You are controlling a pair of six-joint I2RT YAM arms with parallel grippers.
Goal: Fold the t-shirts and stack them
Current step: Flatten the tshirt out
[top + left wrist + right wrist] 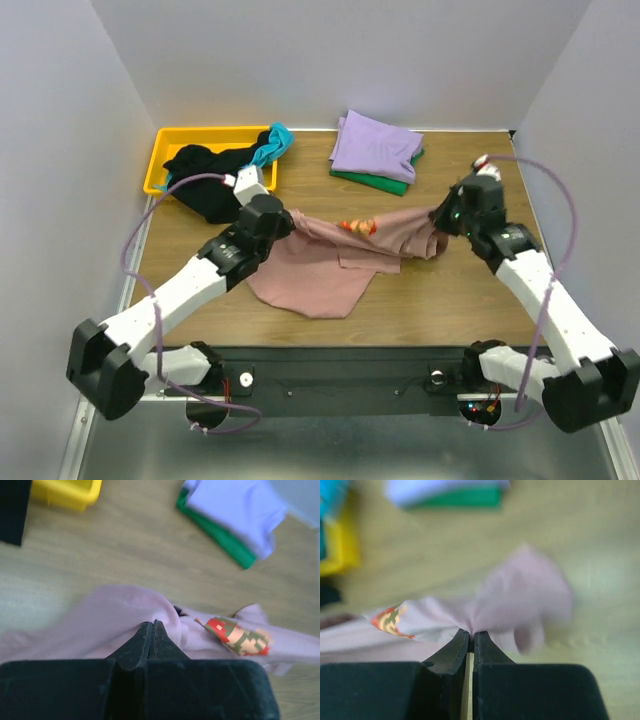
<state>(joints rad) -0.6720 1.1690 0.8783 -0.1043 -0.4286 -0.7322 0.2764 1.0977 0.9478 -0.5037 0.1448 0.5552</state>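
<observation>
The dusty-pink t-shirt [320, 270] hangs stretched between my two grippers over the middle of the table, its lower part resting on the wood. Its pixel-art print [358, 226] shows near the top edge, also in the left wrist view [237, 636] and the right wrist view [387, 620]. My left gripper [291, 220] is shut on the shirt's left end [125, 615]. My right gripper [437, 215] is shut on its right end [520, 600]. A folded lavender t-shirt [375, 145] lies on a folded green one [375, 184] at the back.
A yellow bin [175, 150] stands at the back left, with a black t-shirt [205, 180] spilling over its front and a teal one [272, 143] at its right end. The table's side walls rise close on both sides.
</observation>
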